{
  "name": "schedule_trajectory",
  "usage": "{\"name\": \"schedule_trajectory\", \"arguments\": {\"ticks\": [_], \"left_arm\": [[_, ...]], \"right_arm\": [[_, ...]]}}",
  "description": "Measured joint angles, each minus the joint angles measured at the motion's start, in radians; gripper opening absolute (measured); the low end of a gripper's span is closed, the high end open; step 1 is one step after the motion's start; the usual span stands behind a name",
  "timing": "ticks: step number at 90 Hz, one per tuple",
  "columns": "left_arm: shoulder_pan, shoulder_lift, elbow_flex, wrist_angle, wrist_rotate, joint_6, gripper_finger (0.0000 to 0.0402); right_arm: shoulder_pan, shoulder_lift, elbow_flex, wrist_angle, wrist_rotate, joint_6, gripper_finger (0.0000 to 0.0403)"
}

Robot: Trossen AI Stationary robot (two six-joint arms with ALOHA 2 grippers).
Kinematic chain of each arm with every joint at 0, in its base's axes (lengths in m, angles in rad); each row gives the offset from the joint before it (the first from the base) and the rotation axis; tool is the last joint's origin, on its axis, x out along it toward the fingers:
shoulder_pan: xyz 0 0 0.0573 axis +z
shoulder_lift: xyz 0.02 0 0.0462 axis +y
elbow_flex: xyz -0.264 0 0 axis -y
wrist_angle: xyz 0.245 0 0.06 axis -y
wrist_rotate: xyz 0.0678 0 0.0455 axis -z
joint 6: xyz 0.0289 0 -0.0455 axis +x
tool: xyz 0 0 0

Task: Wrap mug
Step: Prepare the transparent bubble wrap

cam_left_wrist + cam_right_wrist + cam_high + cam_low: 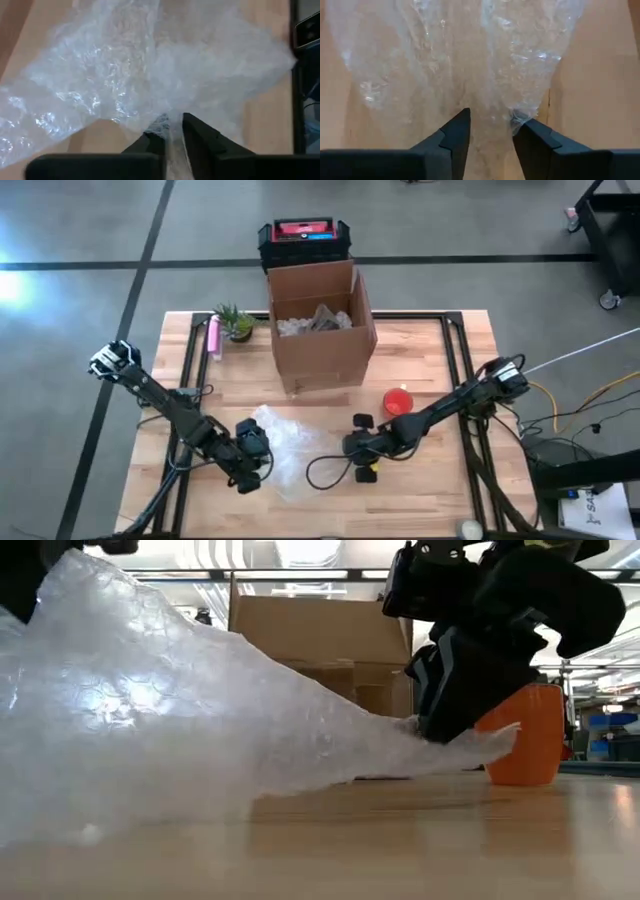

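We see the left pincer clamped on wrap; right pincer parted at its far edge. Mug sits beyond, unwrapped; wrapping all remains.

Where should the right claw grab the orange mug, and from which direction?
Judging from the high view, take the orange mug by its rim from above: it stands upright, mouth open upward, apart from the cardboard box and bubble wrap. No handle shows, so rim seems safest.
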Motion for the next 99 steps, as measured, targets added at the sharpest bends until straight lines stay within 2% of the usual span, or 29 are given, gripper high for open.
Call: {"name": "schedule_trajectory", "arguments": {"ticks": [6, 21, 38, 53, 64, 71, 84, 99], "left_arm": [[0.004, -0.009, 0.000, -0.003, 0.004, 0.001, 0.0123], [0.025, -0.071, 0.062, -0.115, 0.088, -0.036, 0.0216], [0.024, -0.149, 0.146, -0.241, 0.070, -0.031, 0.0264], [0.026, -0.210, 0.137, -0.224, -0.063, 0.011, 0.0268], [0.029, -0.201, 0.115, -0.182, -0.162, 0.014, 0.0258], [0.032, -0.169, 0.099, -0.112, -0.167, 0.030, 0.0249], [0.040, -0.095, 0.060, 0.041, -0.168, 0.083, 0.0229], [0.056, 0.001, 0.049, 0.098, -0.175, 0.069, 0.0202]], "right_arm": [[0.000, 0.000, 0.000, 0.001, 0.000, -0.005, 0.0153], [-0.005, -0.001, 0.001, -0.002, 0.000, -0.009, 0.0186], [-0.011, -0.017, 0.011, -0.003, -0.001, -0.038, 0.0207], [-0.011, -0.034, 0.054, -0.025, -0.008, -0.089, 0.0218], [-0.010, -0.035, 0.104, -0.039, -0.008, -0.129, 0.0224], [-0.010, -0.035, 0.123, -0.031, -0.008, -0.152, 0.0227], [-0.010, -0.033, 0.123, 0.094, -0.008, -0.201, 0.0231], [-0.008, 0.018, 0.121, 0.173, -0.008, -0.213, 0.0226]]}}
